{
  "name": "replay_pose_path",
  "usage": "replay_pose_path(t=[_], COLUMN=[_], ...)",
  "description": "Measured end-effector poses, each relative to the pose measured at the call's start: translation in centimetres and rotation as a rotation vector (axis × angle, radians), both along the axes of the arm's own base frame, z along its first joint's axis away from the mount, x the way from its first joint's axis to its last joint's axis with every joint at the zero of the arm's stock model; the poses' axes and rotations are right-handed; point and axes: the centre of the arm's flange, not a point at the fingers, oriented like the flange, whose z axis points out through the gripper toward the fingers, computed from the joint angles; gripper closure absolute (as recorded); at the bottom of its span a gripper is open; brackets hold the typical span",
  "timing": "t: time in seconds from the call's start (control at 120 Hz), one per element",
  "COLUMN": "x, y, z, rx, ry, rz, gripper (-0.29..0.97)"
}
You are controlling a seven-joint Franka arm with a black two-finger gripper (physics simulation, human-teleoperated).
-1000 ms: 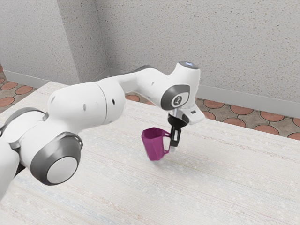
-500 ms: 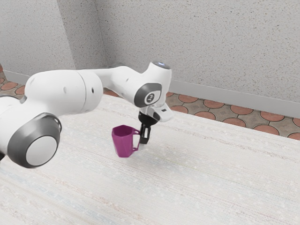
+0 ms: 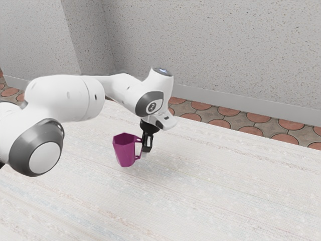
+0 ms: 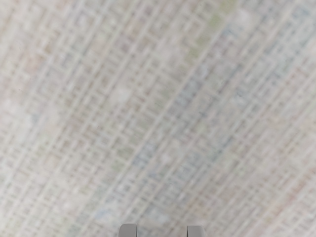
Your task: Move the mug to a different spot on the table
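**Handling.** I judge the magenta faceted mug (image 3: 124, 149) to be rigid and fairly light. Its flat, smooth wall panels would likely slip in a pinch, and the body looks too wide for the jaws. The correct place to take hold is the loop handle (image 3: 136, 148) on its side, pinched across the thin bar. Held there, the load hangs off-centre, so I expect it to swing or twist about the fingers under quick moves. Set it down gently, as a hard contact could tip it.

**Appearance.** Uniform magenta, with angular facets tapering toward the base. The mouth is open and faces upward. The body leans slightly.

**Pincer.** The black two-finger gripper (image 3: 146, 145) points downward, its fingers drawn close together and clamped on the handle from both sides.

**Location.** The mug hangs just beside the gripper, on the exterior view's left of it, over the pale streaked table (image 3: 225, 175). I cannot tell whether its base touches the surface.
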Motion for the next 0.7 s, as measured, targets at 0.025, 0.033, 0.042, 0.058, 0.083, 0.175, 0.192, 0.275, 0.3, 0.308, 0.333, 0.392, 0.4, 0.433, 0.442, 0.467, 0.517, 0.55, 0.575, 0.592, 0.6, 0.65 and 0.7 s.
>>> replay_pose_path(t=[0.025,0.033,0.042,0.058,0.083,0.175,0.192,0.275,0.3,0.308,0.333,0.392,0.4,0.433,0.442,0.467,0.517,0.55,0.575,0.592,0.6,0.65,0.7], x=[0.1,0.1,0.1,0.1,0.1,0.2,0.2,0.1,0.1,0.0,0.0,0.1,0.1,0.1,0.1,0.1,0.1,0.1,0.1,0.1,0.1,0.1,0.2], y=[0.1,0.1,0.1,0.2,0.2,0.2,0.2,0.4,0.5,0.5,0.5,0.5,0.5,0.5,0.5,0.5,0.6,0.6,0.6,0.6,0.6,0.6,0.6], z=[-0.2,-0.3,-0.4,-0.5,-0.7,-1.0,-1.0,-1.4,-1.6,-1.6,-1.7,-1.8,-1.8,-1.8,-1.8,-1.8,-1.8,-1.8,-1.8,-1.8,-1.8,-1.7,-1.6], rx=[0.0,0.0,0.0,0.0,-0.001,-0.012,-0.015,-0.028,-0.031,-0.033,-0.036,-0.042,-0.043,-0.046,-0.047,-0.05,-0.054,-0.056,-0.057,-0.058,-0.059,-0.062,-0.064], ry=[-0.001,-0.002,-0.002,-0.003,-0.006,-0.019,-0.021,-0.029,-0.03,-0.03,-0.032,-0.038,-0.039,-0.041,-0.042,-0.043,-0.044,-0.044,-0.045,-0.045,-0.045,-0.047,-0.049], rz=[0.001,0.002,0.003,0.004,0.005,0.014,0.016,0.029,0.033,0.035,0.038,0.043,0.044,0.046,0.047,0.049,0.053,0.054,0.055,0.055,0.056,0.057,0.058], gripper=[0.74,0.74,0.74,0.74,0.74,0.74,0.74,0.74,0.74,0.74,0.74,0.73,0.73,0.72,0.72,0.67,0.56,0.48,0.43,0.4,0.38,0.3,0.24])
